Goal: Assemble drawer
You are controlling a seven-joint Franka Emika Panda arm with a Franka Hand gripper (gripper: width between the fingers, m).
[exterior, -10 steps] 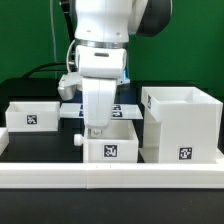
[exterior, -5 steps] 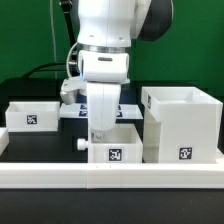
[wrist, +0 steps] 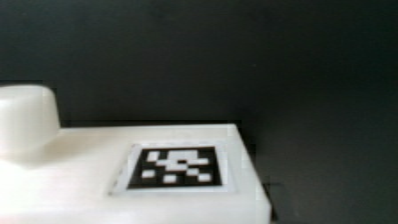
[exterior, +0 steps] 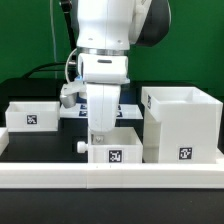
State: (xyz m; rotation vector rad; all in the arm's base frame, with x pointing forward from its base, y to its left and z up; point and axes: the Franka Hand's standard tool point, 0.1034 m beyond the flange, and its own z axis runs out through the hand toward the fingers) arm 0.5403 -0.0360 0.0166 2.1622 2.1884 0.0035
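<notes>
The tall white housing box (exterior: 182, 124) stands on the exterior view's right, open at the top, with a tag on its front. A small tray (exterior: 113, 148) sits in the middle just left of the box, and a second tray (exterior: 31, 113) sits at the far left. My gripper (exterior: 97, 130) reaches down onto the middle tray's rear left wall and appears shut on it. In the wrist view the tray's tagged white face (wrist: 178, 168) fills the lower part and my fingertips are hidden.
A long low white rail (exterior: 110, 179) runs along the front. The marker board (exterior: 126, 109) lies behind the arm. A small white knob (exterior: 80, 143) shows left of the middle tray. A white rounded part (wrist: 25, 120) stands beside the tag in the wrist view.
The arm and the middle tray have shifted together a little toward the exterior view's right, closer to the housing box. The left tray and box have not moved.
</notes>
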